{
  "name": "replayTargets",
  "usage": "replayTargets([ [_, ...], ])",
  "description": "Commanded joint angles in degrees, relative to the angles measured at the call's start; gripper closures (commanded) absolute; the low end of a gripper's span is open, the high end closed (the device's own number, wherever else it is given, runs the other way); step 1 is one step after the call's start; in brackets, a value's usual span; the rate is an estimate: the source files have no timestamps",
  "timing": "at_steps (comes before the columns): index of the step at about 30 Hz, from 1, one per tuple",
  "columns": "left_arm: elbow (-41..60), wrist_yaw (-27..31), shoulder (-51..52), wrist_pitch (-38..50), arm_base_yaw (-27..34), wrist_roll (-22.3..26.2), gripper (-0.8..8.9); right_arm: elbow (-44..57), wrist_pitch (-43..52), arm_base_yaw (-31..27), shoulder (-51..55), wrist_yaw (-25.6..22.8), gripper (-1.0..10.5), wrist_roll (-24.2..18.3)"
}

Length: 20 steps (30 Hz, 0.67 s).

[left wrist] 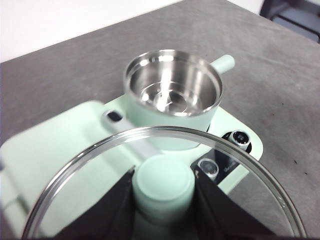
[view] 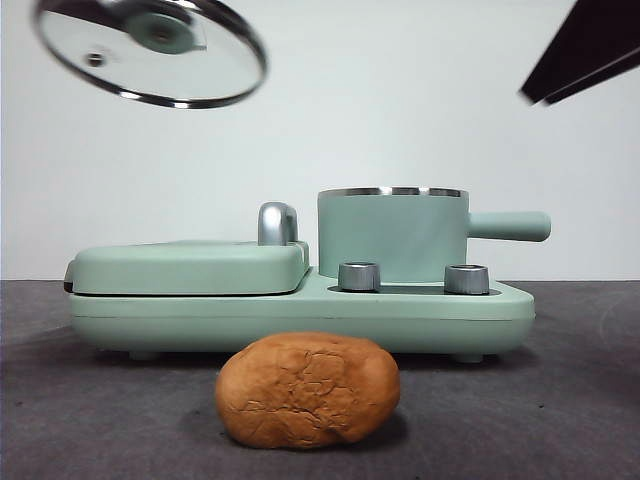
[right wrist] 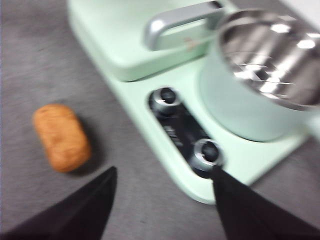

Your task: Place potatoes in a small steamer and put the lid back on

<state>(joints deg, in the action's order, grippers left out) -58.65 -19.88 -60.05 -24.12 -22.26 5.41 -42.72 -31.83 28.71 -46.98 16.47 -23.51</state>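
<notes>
Sideways, potato (view: 308,390) (long axis along cooker (view: 300,305))

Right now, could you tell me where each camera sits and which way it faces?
Front: low at table height, facing the orange-brown cracked potato and mint-green steel-rimmed pot; an arm's dark tip shows.
Left wrist: above the pot; left pincer grips the clear glass lid.
Right wrist: looking down at the cooker's knobs; right pincer open.
All share the pot.

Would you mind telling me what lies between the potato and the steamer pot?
The front view shows the mint-green base with its two steel knobs standing between the potato and the steamer pot; the right wrist view shows bare grey table too.
</notes>
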Motion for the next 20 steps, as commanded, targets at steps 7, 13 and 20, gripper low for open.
replayTargets([
  [7, 4.4, 2.1, 10.0, -5.5, 3.2, -3.7, 8.01, -1.1, 5.4, 9.1, -12.3, 4.8, 5.5, 4.9],
  [13, 4.4, 2.1, 12.2, -6.4, 4.1, -3.7, 8.01, -1.1, 10.1, 13.2, -21.1, 6.2, 5.5, 5.3],
  [20, 4.4, 2.1, 12.3, -6.4, 4.1, -3.7, 8.01, -1.1, 14.7, 16.5, -29.9, 6.3, 5.5, 5.3],
])
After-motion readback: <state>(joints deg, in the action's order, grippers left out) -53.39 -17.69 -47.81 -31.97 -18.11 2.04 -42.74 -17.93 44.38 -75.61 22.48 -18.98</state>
